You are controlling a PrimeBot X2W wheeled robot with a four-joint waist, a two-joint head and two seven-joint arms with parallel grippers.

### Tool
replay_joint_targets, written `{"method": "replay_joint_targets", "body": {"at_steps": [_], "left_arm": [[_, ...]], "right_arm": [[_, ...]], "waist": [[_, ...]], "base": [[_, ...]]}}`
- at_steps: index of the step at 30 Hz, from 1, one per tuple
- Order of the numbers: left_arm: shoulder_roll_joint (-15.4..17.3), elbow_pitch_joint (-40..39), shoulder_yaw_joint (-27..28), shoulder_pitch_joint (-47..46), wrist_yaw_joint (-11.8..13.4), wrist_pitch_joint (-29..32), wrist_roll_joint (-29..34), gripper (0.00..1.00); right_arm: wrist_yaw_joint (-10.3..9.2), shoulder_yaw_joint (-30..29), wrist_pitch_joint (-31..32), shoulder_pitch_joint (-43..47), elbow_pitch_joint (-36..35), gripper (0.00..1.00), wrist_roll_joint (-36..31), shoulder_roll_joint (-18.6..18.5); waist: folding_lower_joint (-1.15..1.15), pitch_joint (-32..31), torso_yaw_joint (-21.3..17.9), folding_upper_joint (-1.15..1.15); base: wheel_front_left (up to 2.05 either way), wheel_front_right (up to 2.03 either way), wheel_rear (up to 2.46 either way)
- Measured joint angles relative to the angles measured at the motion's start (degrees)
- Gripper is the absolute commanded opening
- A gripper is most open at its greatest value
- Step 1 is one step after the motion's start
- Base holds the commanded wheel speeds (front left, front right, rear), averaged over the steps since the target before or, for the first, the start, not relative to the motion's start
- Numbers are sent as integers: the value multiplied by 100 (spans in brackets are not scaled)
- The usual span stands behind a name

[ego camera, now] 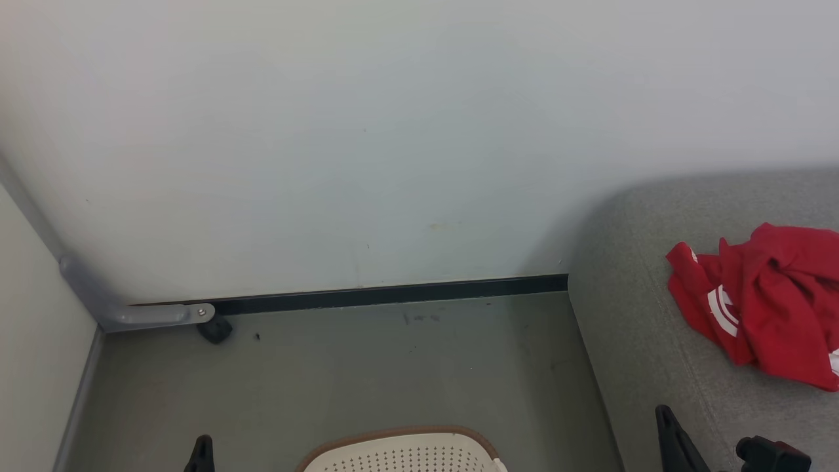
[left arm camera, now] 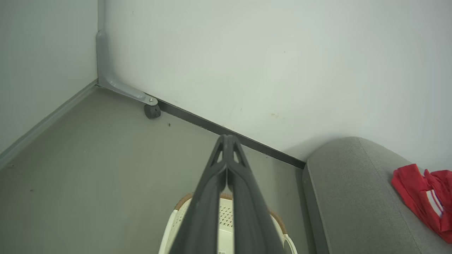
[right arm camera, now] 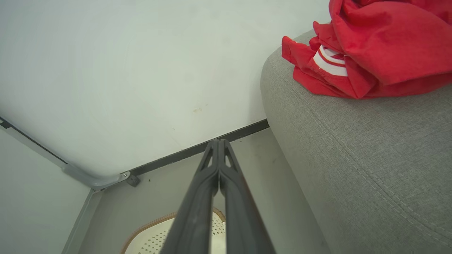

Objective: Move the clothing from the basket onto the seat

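Clothing [ego camera: 773,295] in a heap on seat [ego camera: 636,328], well apart from basket [ego camera: 406,455].

There is one cream perforated basket [ego camera: 406,455], one grey seat [ego camera: 642,341], one crumpled heap of red clothing [ego camera: 767,308] whose garments cannot be counted apart, two grippers, the left gripper [left arm camera: 227,140] and the right gripper [right arm camera: 219,141], one grey corner bracket [ego camera: 137,316], and one small black stopper [ego camera: 214,330].
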Motion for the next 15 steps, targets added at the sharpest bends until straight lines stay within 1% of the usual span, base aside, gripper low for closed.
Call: {"method": "replay_joint_targets", "body": {"at_steps": [6,8,15], "left_arm": [[-42,31,115,-105,-100,118,-541,0],[-47,42,154,-112,-114,175,-659,0],[-89,105,246,-127,-235,299,-1129,0]], "right_arm": [[99,-224,162,-9,7,0,573,65],[107,-286,174,-11,10,0,717,91],[224,-503,363,-20,15,0,1287,151]], "waist": [[0,3,5,0],[0,3,6,0],[0,6,11,0]], "base": [[0,0,0],[0,0,0],[0,0,0]]}}
